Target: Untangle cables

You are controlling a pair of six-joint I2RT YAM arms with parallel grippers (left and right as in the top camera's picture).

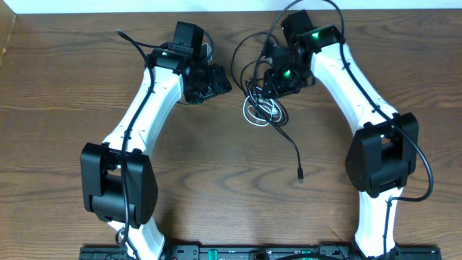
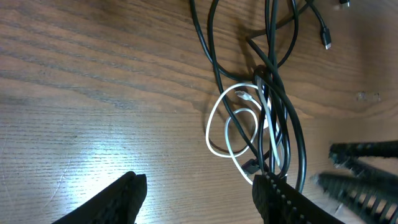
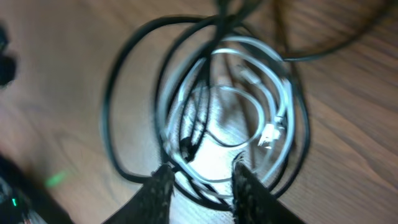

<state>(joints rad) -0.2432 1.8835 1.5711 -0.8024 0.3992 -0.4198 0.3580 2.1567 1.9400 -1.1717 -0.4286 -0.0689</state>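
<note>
While looking down from overhead, can make out tangle of cables [image 1: 261, 108] on wood-grain table [image 1: 72, 108], approx mid-rear, between the two arms. Coiled together there: thin white cable [image 1: 257, 115] looped w/ several black cables [image 1: 242, 61]. Trailing off toward front: one black strand ending in small plug [image 1: 300, 173], well apart from heap. Poised near tangle on its left, not touching: left gripper [image 1: 209, 83]. Viewed thru left wrist cam [image 2: 199, 183], released, w/ fingers [image 2: 127, 193] spread and nothing between; just ahead on table, white loops [image 2: 214, 124] crossed by black strands [image 2: 271, 62]. Hanging directly over heap: right gripper [image 1: 273, 81]. Seen thru rt wrist cam, blurred [image 3: 202, 169]: parted, not clenched, straddling near edge of white coil [image 3: 273, 93], w/ black loops [image 3: 115, 93] ringing it. Can't tell whether fingertips [image 3: 163, 186] touch any strand.
</note>
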